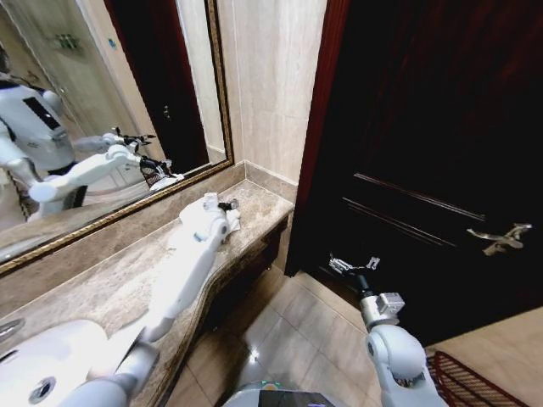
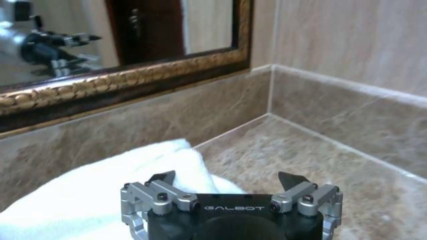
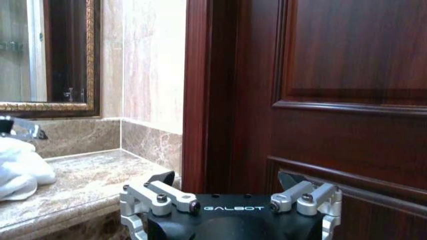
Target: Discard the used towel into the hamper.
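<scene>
Towel (image 2: 100, 200): white, bunched, on countertop (image 1: 110, 284) near far corner by mirror (image 1: 93, 110); not yet lifted.
Left gripper (image 2: 227, 181): jaws spread, just over towel's edge.
Right gripper (image 3: 227, 181): spread, empty, idle before door (image 1: 424, 153).
Hamper (image 1: 475, 381): floor, lower right, well apart. Pickup, carry, drop outstanding.

The left end effector (image 2: 227, 181), fingers spread, sits low over the marble tabletop (image 1: 110, 284) with the white towel (image 2: 100, 200) bunched at its 9 o'clock; bare marble lies open toward 1 o'clock until the backsplash corner (image 2: 270, 90) and the gilt-framed mirror (image 1: 102, 110) wall it in. The right end effector (image 1: 354, 264), also spread, hangs in free air above the tiled floor (image 1: 297, 331), with the dark door (image 1: 424, 127) close at 12 o'clock and its lever handle (image 1: 501, 237) jutting at 3 o'clock. The hamper (image 1: 471, 381) stands on the floor at 5 o'clock, near the right arm's base.
</scene>
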